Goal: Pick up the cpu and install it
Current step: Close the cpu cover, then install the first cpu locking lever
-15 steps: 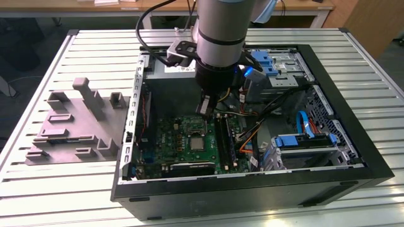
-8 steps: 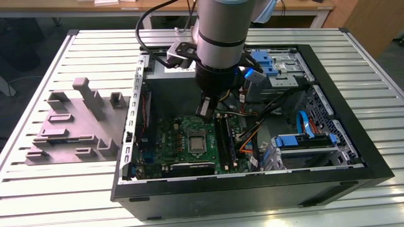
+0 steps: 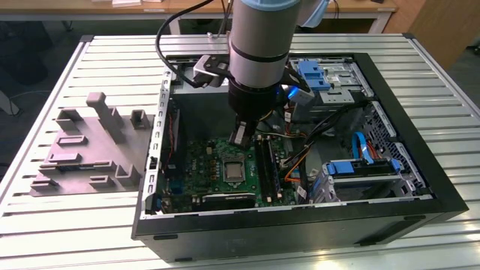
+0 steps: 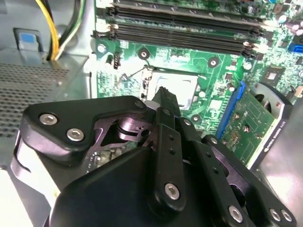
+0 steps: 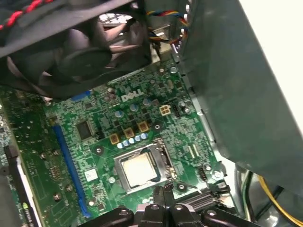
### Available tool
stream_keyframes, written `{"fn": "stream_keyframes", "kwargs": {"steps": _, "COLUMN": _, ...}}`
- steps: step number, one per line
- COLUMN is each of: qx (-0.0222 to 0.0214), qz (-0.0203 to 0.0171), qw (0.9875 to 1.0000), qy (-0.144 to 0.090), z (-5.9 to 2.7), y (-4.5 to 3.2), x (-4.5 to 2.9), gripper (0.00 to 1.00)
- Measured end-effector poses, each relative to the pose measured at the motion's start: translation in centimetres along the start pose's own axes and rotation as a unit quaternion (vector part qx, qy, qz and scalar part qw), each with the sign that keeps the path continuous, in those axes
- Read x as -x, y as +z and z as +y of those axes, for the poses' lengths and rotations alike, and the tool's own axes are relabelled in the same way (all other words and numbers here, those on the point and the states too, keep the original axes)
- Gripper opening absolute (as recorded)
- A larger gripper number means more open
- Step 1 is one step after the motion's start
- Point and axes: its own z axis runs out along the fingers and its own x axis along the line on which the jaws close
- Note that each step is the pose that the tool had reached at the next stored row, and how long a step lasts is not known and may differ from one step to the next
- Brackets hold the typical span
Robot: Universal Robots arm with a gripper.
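Slatted pale metal makes up the counter (image 3: 98, 225) beneath me, and on it lies an open black computer case (image 3: 420, 169) with a grey moulded tray (image 3: 90, 149) just beside it, toward the exterior view's left. My arm (image 3: 259, 50) reaches straight down into the case, and my gripper (image 3: 241, 136) hangs over the green motherboard (image 3: 206, 169).

In the first wrist view the cpu (image 5: 138, 169) lies flat inside the metal-framed socket (image 5: 142, 170), its pale silvery top facing up, with the frame around it. In the second wrist view the same socket (image 4: 171, 90) shows beyond my gripper (image 4: 163, 97), with the chip's pale top (image 4: 177, 87) bright inside it. In the exterior view the socket (image 3: 234, 170) sits near the middle of the board, just below where my gripper hangs.

My fingers (image 5: 161, 196) are drawn together with nothing between them; their tips sit just beside the socket's edge, and I cannot tell whether they touch the board.

Long dark memory slots (image 4: 180, 28) run across the board on the far side of the socket in the second wrist view. A black fan (image 5: 80, 52) hangs over part of the board in the first wrist view, and a blue slot (image 5: 68, 161) runs alongside the socket, well apart from it. Blue drive brackets (image 3: 311, 76) sit toward the case's far end in the exterior view.
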Motion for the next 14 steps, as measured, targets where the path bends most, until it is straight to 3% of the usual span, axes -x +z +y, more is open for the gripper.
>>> {"fn": "stream_keyframes", "kwargs": {"steps": 14, "qx": -0.0001, "qz": 0.0, "qw": 1.0, "qy": -0.001, "z": 0.19, "y": 0.03, "x": -0.27, "gripper": 0.11}}
